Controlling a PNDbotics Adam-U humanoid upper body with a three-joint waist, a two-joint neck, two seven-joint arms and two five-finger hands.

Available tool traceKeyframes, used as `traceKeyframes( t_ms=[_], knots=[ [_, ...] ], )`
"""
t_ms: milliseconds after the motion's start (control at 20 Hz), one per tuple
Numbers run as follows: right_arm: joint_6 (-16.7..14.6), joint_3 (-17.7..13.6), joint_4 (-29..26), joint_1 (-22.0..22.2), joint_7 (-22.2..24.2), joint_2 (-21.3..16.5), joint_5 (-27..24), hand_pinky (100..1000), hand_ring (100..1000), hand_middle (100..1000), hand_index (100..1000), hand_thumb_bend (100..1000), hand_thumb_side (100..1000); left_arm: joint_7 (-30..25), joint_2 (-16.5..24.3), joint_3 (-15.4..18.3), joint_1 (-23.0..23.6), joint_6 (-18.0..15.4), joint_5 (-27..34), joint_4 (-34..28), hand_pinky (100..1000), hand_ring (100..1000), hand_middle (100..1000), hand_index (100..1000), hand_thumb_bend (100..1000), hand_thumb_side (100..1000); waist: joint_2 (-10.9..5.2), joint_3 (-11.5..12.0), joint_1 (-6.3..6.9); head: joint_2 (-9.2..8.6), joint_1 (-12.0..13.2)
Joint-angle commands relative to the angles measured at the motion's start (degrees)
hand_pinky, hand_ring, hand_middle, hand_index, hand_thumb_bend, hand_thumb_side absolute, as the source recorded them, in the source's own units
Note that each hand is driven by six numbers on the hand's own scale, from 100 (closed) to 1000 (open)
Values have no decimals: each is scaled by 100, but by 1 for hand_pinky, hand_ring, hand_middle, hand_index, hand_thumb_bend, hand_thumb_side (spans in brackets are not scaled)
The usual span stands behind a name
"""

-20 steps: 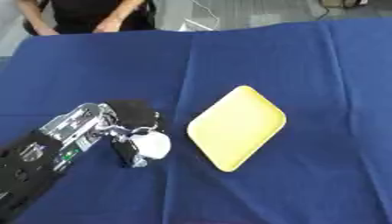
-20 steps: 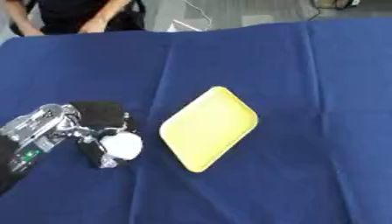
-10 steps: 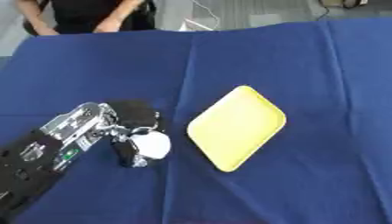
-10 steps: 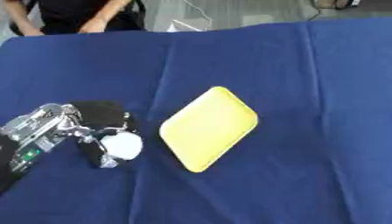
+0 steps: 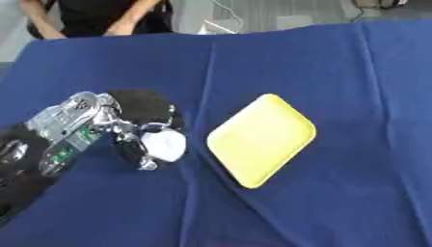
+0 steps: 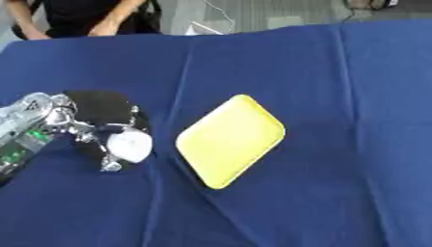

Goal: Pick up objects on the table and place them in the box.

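- Right now your left hand (image 5: 139,130) sits low on the left side of the table, coming in from the lower left with its silver and black forearm angled up toward the middle.
- Its fingers and thumb are curled round a small white rounded object (image 5: 165,146), which shows between the dark fingers at the hand's right side.
- You cannot tell from either eye view whether that white object is lifted clear of the blue tablecloth (image 5: 337,72) or touching it.
- A yellow tray (image 5: 262,137) with rounded corners lies flat on the cloth just to the right of the hand, turned so one corner points toward you and one away.
- The tray is apart from the hand and the white object, with a narrow strip of blue cloth between them.
- The tray's surface is bare yellow.
- Your right hand shows in neither view.
- The cloth covers the whole table, with a few long creases running from the far edge toward the tray.
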Motion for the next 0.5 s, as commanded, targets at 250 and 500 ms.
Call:
traceKeyframes(
  t_ms=[250, 500],
  knots=[
    [3, -39, -90, -42, 7, -124, 12, 777, 790, 833, 952, 100, 918, -155, 221, 129, -166, 43, 61, -175, 676, 501, 547, 793, 355, 282, -81, -3, -15, -54, -1],
    [2, -40, -90, -41, 6, -125, 12, 777, 790, 833, 952, 100, 918, -180, 218, 123, -186, 50, 52, -182, 676, 496, 541, 792, 350, 275, -84, 0, -17, -61, -1]
  ],
)
